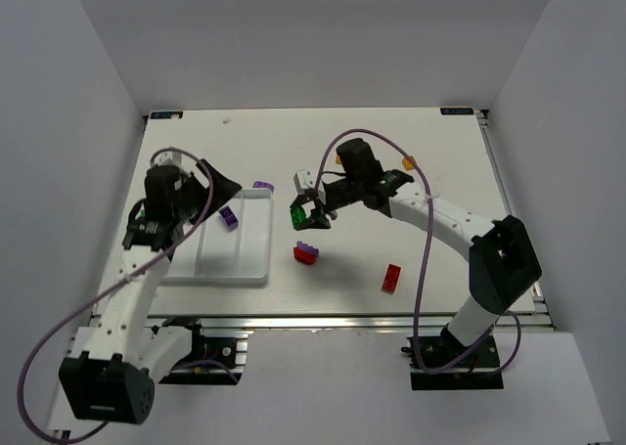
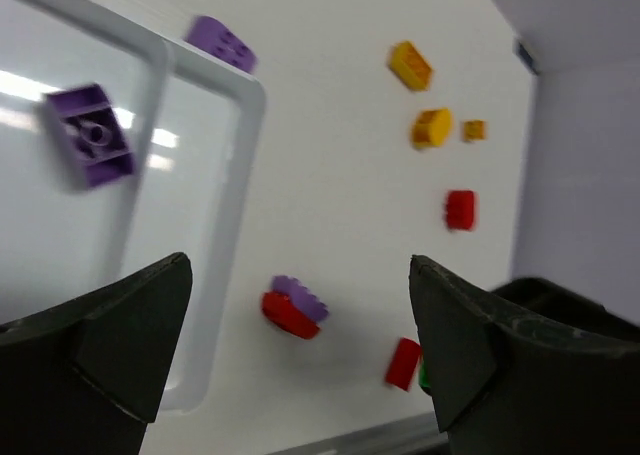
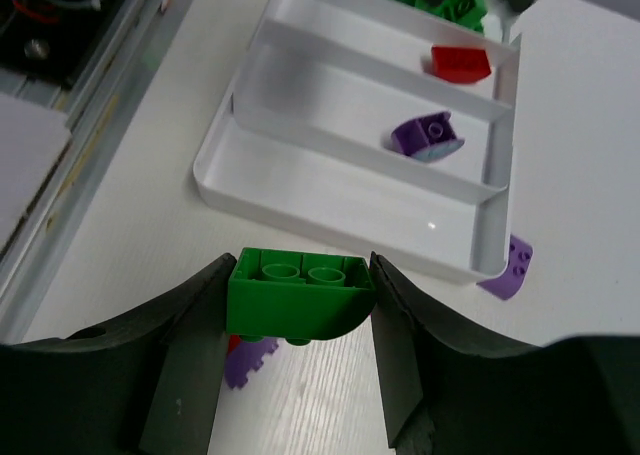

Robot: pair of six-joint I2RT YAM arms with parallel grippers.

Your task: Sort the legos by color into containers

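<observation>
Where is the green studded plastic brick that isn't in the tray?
The green brick is mid-table in the top view, gripped by the right gripper, right of the white plastic tray, beside a red-and-purple brick pair.

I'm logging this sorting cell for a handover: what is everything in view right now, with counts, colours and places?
tray: one, white, four long compartments, left side of the table.
green bricks: several in the tray's end compartment; one more green brick held above the table.
red bricks: four; one in the tray, one under a purple brick, two loose on the table.
purple bricks: three; one in the tray, one beside its corner, one on that red brick.
yellow and orange bricks: three, table's right half.
left gripper: black, open, empty, over the tray.
right gripper: black, shut on the green brick.
</observation>
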